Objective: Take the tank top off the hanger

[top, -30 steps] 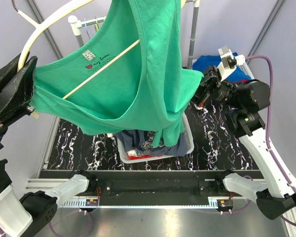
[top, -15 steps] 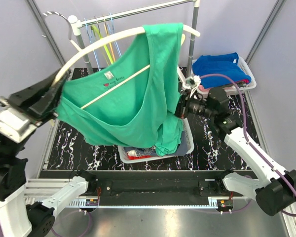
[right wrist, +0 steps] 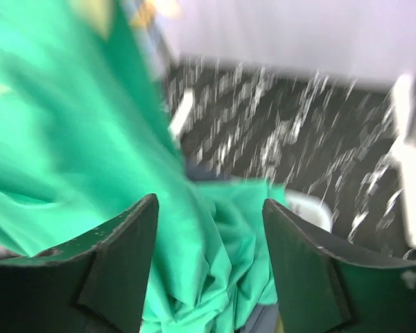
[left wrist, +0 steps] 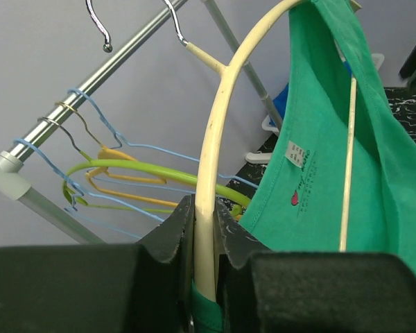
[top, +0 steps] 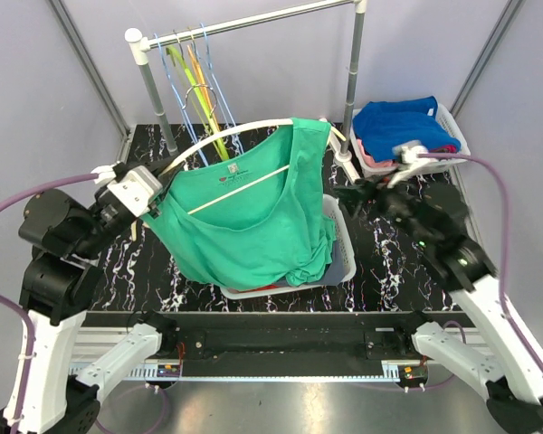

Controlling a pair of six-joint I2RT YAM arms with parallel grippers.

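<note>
Presently the left claw clamps the hanger at its left end; the tank top hangs on it above the basket. The right claw stands wide and empty, just right of the cloth. Next, it should probably grip a strap and draw it off.

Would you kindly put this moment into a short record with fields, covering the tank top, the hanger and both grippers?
tank top: green, draped on the hanger, lower end bunched in the white basket
hanger: cream, held out above the basket
left gripper: shut on the hanger's arm
right gripper: open, holding nothing, beside the tank top
task state: tank top not yet off the hanger
</note>
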